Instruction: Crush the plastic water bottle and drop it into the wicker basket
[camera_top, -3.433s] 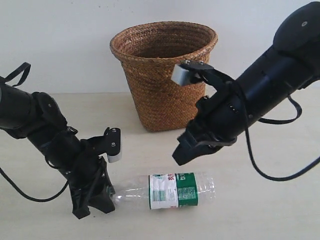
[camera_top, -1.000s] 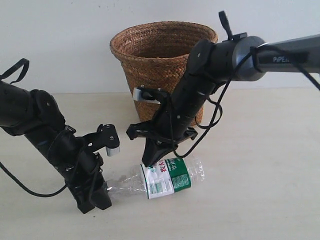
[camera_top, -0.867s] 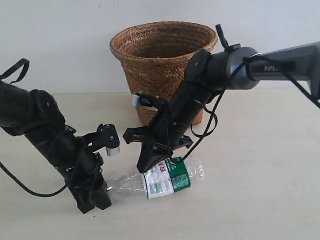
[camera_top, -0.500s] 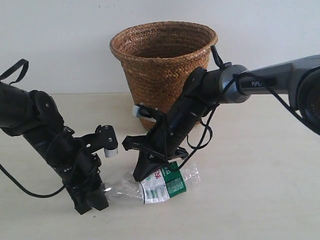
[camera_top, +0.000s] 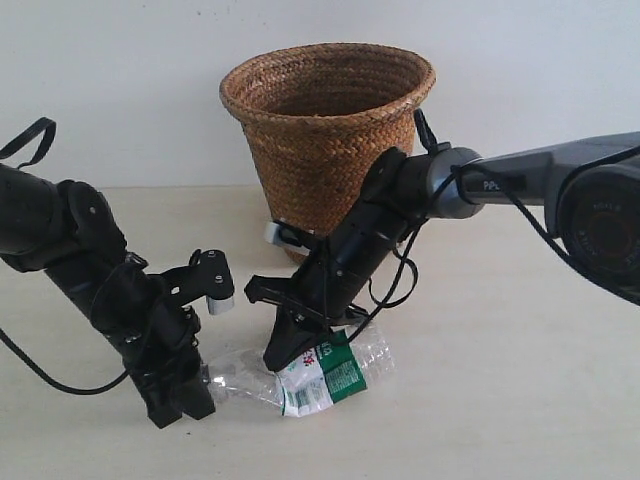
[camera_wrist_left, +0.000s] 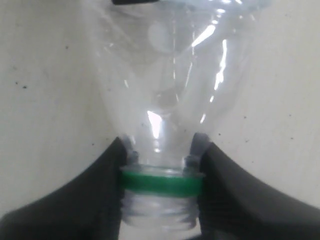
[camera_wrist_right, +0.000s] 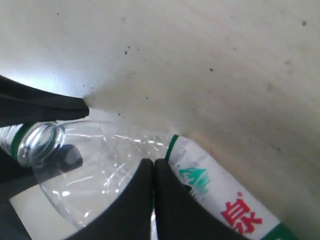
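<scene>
The plastic water bottle (camera_top: 325, 372) lies on the table in front of the wicker basket (camera_top: 330, 150), buckled where the clear shoulder meets its green-and-white label (camera_wrist_right: 225, 200). My left gripper (camera_top: 195, 395) is shut on the bottle's neck, its fingers clamping just above the green ring (camera_wrist_left: 161, 182). In the right wrist view the bottle's mouth (camera_wrist_right: 42, 140) looks open, with no cap on it. My right gripper (camera_top: 285, 355) is shut, its fingertips together and pressing down into the bottle's body at the label's edge (camera_wrist_right: 172, 145).
The pale table (camera_top: 520, 380) runs back to a white wall. The basket stands upright behind both arms, its rim well above the grippers. Cables loop off both arms.
My right gripper has come down from beside the basket and pressed into the bottle, which has crumpled and bent at the label. The left gripper has kept hold of the neck.
</scene>
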